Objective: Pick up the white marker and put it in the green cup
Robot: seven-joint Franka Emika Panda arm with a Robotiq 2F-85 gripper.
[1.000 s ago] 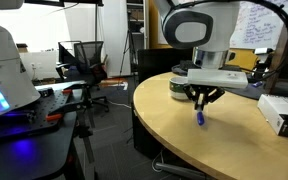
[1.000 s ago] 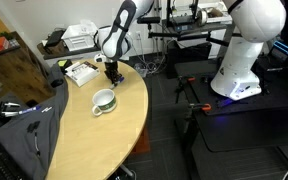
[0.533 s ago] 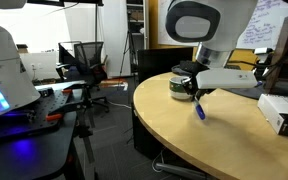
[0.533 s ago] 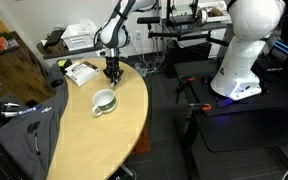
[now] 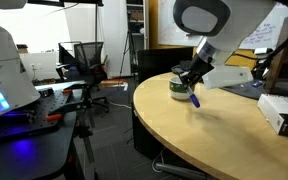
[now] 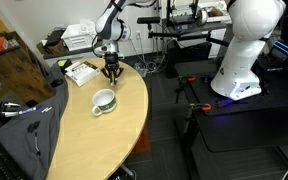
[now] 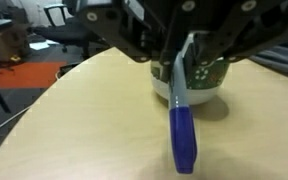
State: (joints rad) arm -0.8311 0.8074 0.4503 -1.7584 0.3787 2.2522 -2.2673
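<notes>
My gripper (image 5: pixel 193 88) is shut on the white marker (image 5: pixel 195 98), a slim stick with a blue cap that hangs down from the fingers above the table. In the wrist view the marker (image 7: pixel 181 120) points toward the camera, blue cap lowest. The green cup (image 5: pixel 180 85), whitish with a dark green band, stands on the table just behind and beside the marker. In the wrist view the cup (image 7: pixel 199 85) sits right behind the marker, partly hidden by the fingers. In an exterior view the gripper (image 6: pixel 110 72) hovers beyond the cup (image 6: pixel 104 101), farther along the table.
The rounded wooden table (image 5: pixel 214 140) has its edge close to the cup. A white box (image 5: pixel 284 112) lies on it at one side. A box and papers (image 6: pixel 81 72) lie near the gripper. Chairs and another robot base (image 6: pixel 246 50) stand off the table.
The gripper has lifted the marker and carried it toward the green cup; the arm has tilted and the marker now hangs beside the cup.
</notes>
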